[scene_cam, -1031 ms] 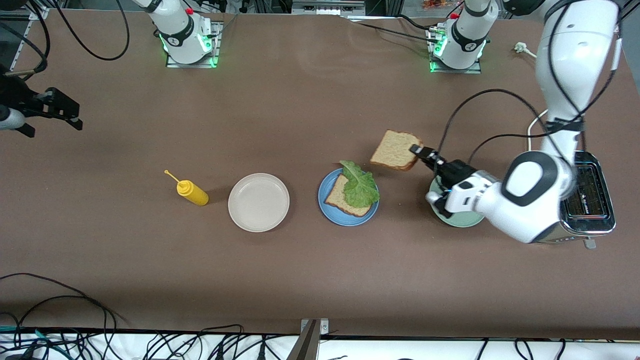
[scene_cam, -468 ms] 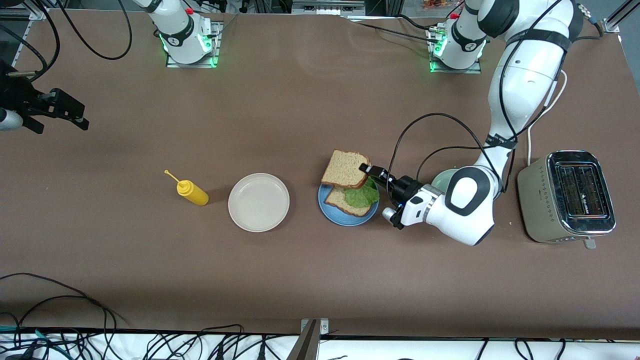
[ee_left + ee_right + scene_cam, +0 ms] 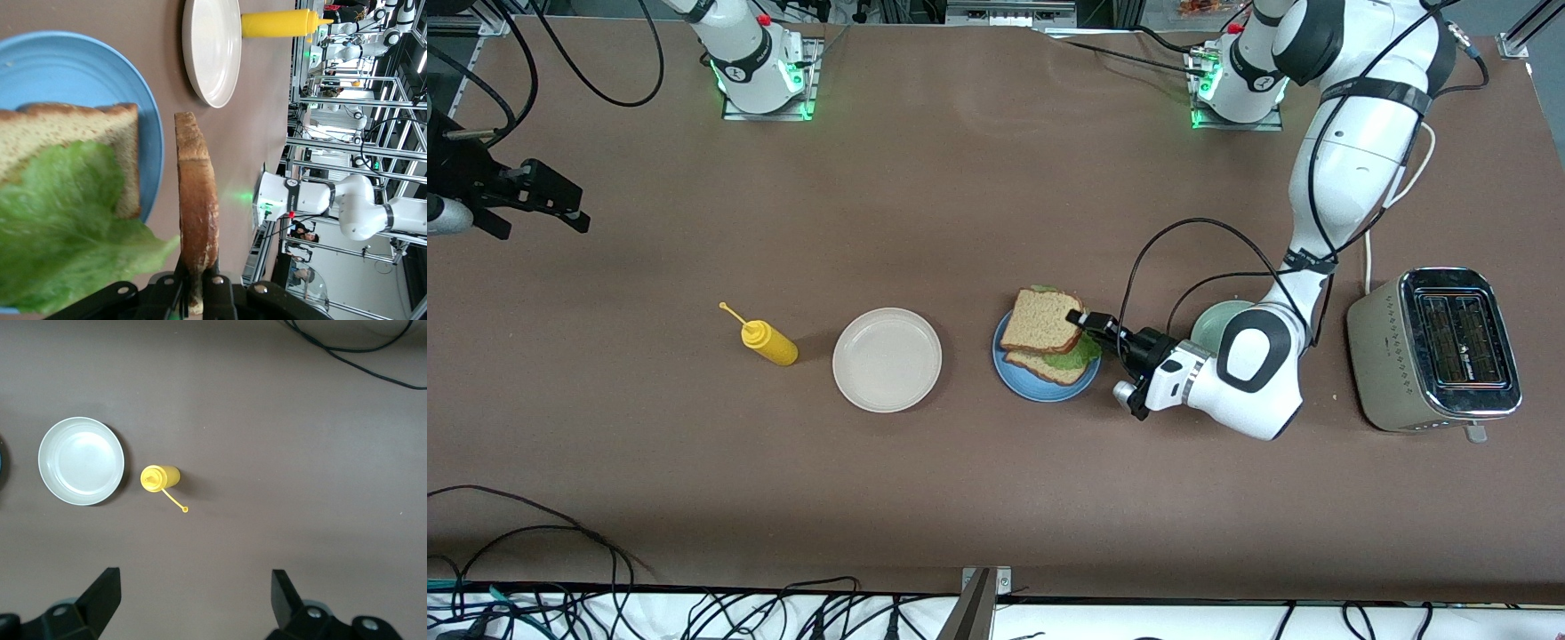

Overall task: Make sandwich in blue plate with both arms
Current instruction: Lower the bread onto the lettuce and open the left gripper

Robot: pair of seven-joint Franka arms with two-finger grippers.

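Note:
The blue plate (image 3: pixel 1018 375) holds a bread slice (image 3: pixel 1040 364) with a green lettuce leaf (image 3: pixel 1080 356) on it. My left gripper (image 3: pixel 1079 319) is shut on the edge of a second bread slice (image 3: pixel 1040 320) and holds it level just over the lettuce. In the left wrist view the held slice (image 3: pixel 195 200) shows edge-on beside the lettuce (image 3: pixel 60 233), the lower slice (image 3: pixel 73 133) and the plate (image 3: pixel 67 67). My right gripper (image 3: pixel 560 209) is open and empty, up over the table at the right arm's end; its fingertips (image 3: pixel 103 587) show in the right wrist view.
A beige-white plate (image 3: pixel 887 359) and a yellow mustard bottle (image 3: pixel 769 342) lie beside the blue plate toward the right arm's end. A mint-green plate (image 3: pixel 1214 322) sits partly under the left arm. A silver toaster (image 3: pixel 1440 351) stands at the left arm's end.
My left gripper carried the bread slice from beside the mint-green plate across to over the blue plate and lowered it close onto the lettuce. The right gripper barely shifted.

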